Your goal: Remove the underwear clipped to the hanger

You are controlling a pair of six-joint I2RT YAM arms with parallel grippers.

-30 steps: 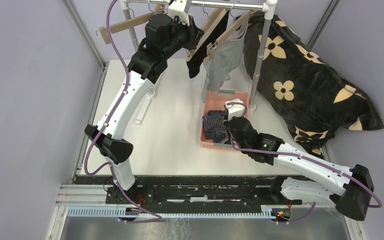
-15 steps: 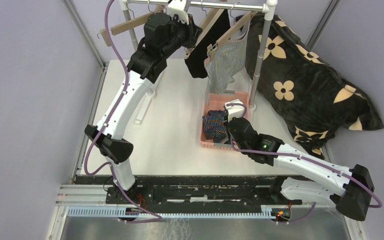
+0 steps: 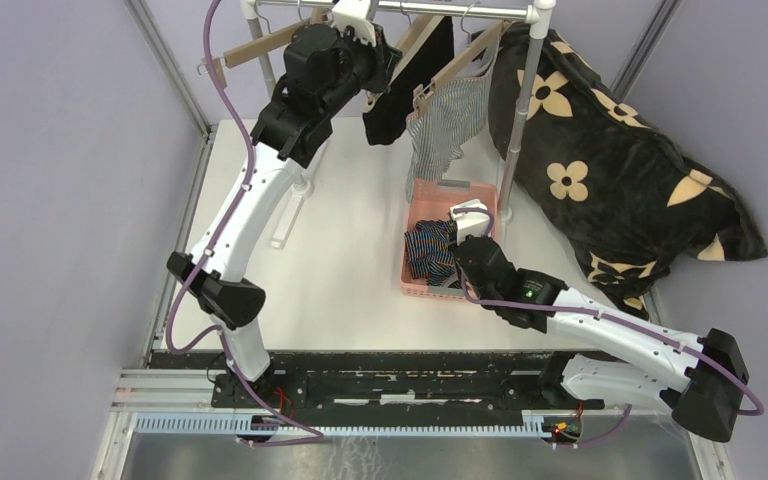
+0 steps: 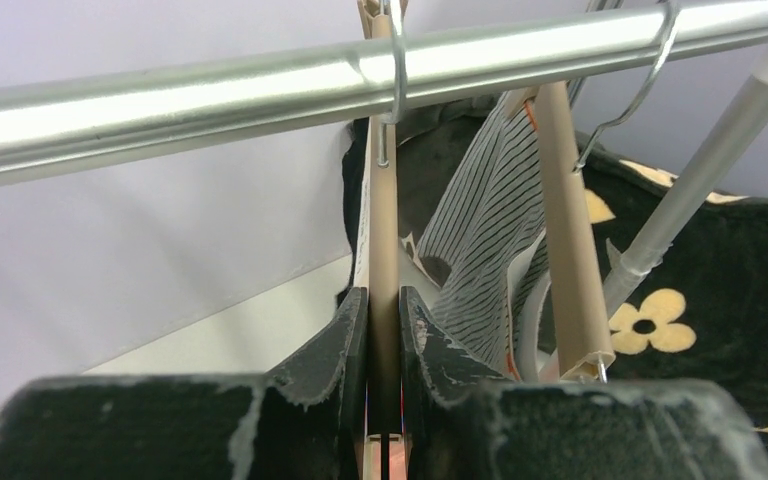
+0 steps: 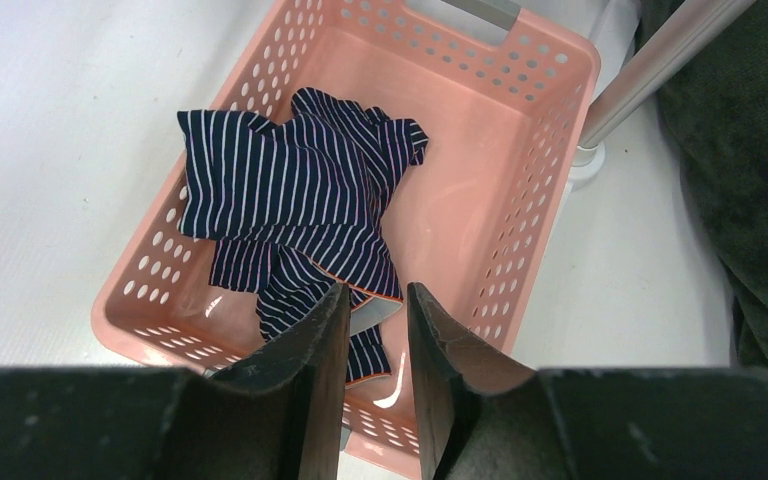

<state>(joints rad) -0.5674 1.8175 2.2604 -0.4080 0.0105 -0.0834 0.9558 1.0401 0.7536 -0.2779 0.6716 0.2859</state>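
Clamping onto the hanger, the left tool could yank it off the rail; the black pair hangs just beyond it, clipped. The right tool, parted and empty, hovers above the navy pair.

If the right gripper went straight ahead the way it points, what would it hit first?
Probably the navy striped underwear in the pink basket, just beyond the right gripper; depth is unclear.

navy pair in pink basket | black pair, grey-striped pair hang clipped | left gripper at black pair's hanger
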